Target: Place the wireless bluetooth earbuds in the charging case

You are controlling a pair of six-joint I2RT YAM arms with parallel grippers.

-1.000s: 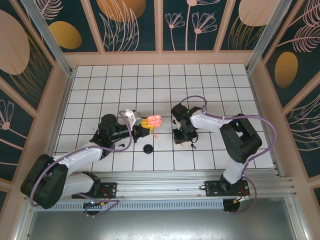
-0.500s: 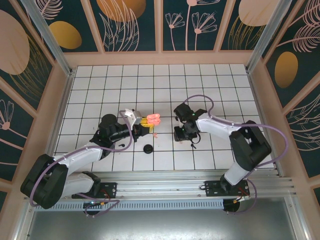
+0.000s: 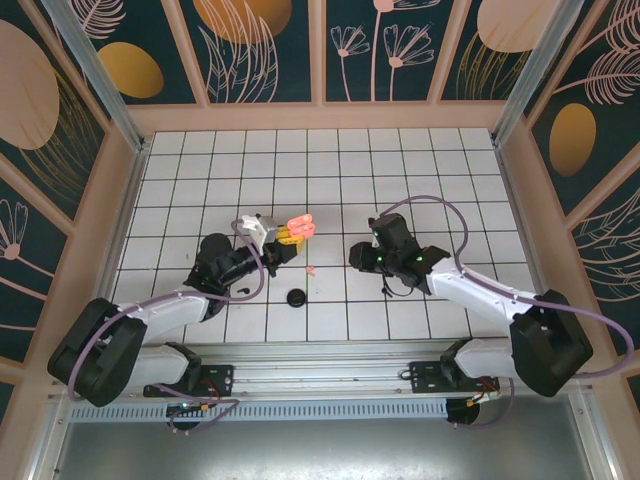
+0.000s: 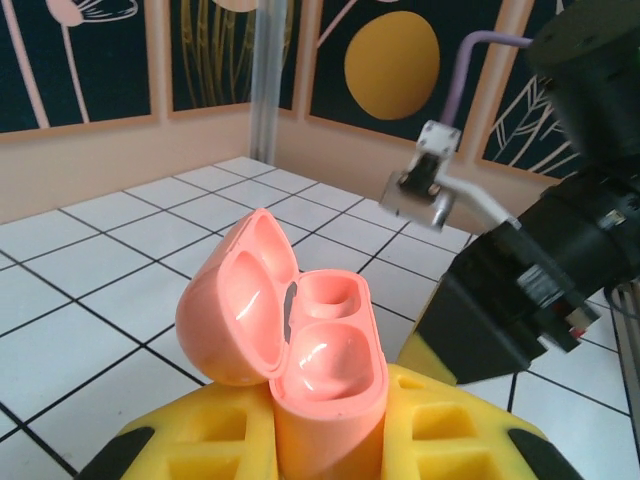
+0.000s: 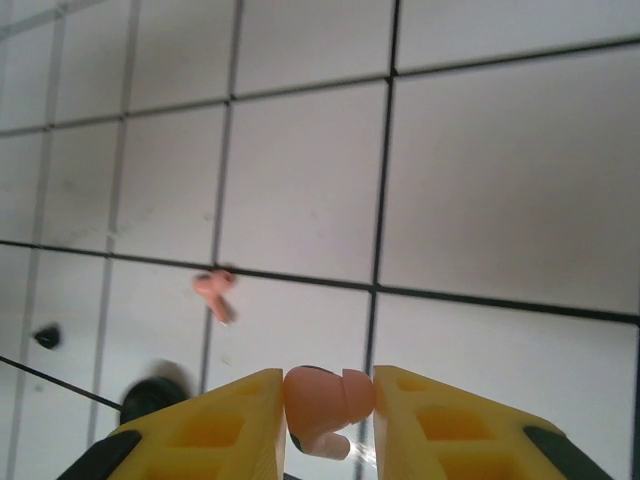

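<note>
The right gripper (image 5: pixel 328 405) pinched a pink earbud (image 5: pixel 320 390), bulb outward, its long axis and stem running back between the fingers. To its left, the left gripper (image 4: pixel 325 455) clamped the charging case (image 4: pixel 325 350) upright, lid open. A second pink earbud (image 3: pixel 311 269) lay on the tiles between them.

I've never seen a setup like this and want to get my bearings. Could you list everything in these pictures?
charging case: one, salmon-pink, lid open, wells look empty, clamped in the left gripper
held earbud: one, salmon-pink, pinched in the right gripper
loose earbud: one, salmon-pink, lying on the table between the two grippers
round disc: one, black, on the table near the loose earbud
small dark pieces: two, black, on the table, too small to identify
table: one, white tiles with dark grid lines
wall panels: several, dark with floral patterns, around the table
left gripper: one, yellow fingers, shut on the charging case
right gripper: one, yellow fingers, shut on the held earbud
</note>
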